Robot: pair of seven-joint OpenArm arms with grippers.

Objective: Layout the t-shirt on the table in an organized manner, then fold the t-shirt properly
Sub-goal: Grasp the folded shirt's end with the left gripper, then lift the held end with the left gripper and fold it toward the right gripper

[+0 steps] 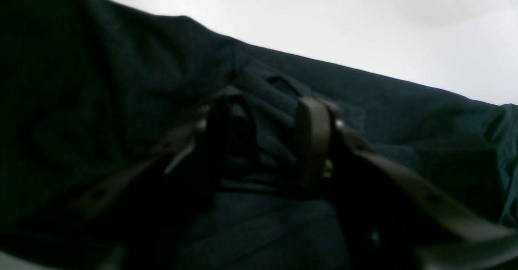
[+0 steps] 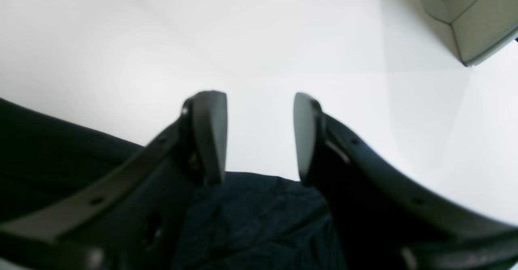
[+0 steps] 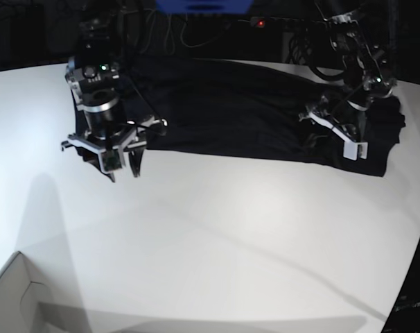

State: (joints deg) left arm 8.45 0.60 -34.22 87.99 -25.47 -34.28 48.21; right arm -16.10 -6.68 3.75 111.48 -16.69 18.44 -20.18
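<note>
The t-shirt (image 3: 245, 114) lies as a long dark band across the far part of the table (image 3: 217, 236), its near hem running roughly straight from under the right gripper (image 3: 123, 170) to a bunched end under the left gripper (image 3: 328, 142). All the white surface nearer than that hem is bare and wide, reaching to the curved edge at one side and to a box (image 3: 12, 298) corner at the near side (pale cardboard, seen again at the top of the right wrist view).

The right gripper hangs over the hem at its end of the shirt, its two smooth dark fingers (image 2: 208, 136) well apart with nothing between them but white table; black cloth shows only below them.

The left gripper is down in the fabric. Its fingers (image 1: 313, 140) stand partly apart, and soft folds of thin, matte cloth rise between them. Whether they pinch that cloth or merely press into it cannot be told in the dim wrist view. Beyond them the shirt's edge crosses as a clean slanted line against the table.
</note>
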